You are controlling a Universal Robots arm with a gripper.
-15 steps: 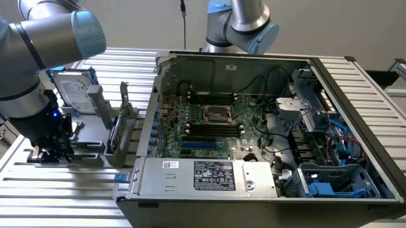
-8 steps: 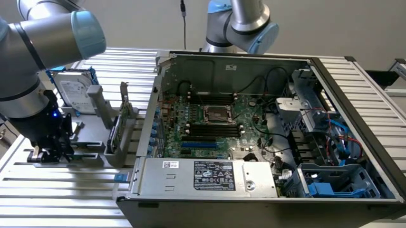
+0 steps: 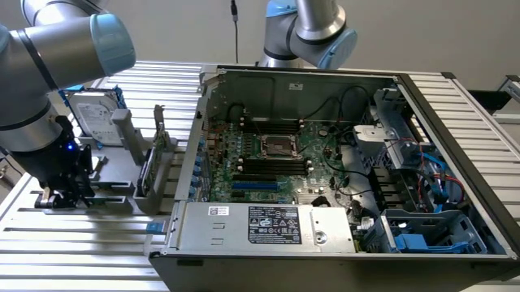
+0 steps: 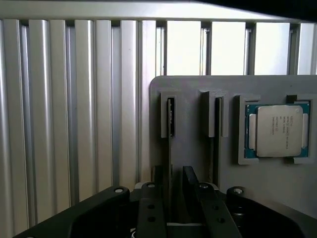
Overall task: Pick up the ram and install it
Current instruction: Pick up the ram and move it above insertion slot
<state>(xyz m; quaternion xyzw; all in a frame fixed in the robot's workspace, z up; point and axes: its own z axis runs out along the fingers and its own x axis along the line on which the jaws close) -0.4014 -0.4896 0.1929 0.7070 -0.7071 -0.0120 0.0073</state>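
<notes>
A slatted aluminium table point(image 3: 73, 255) is seen carrying an opened computer case point(image 3: 325, 271), set toward the exterior view's right, and a grey parts holder point(image 3: 122, 141), placed just beside it on the slats.

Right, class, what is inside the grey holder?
A ram stick stands on edge in one slot of the holder, a square silver chip in a pocket. The hand covers the stick's near end.
</notes>
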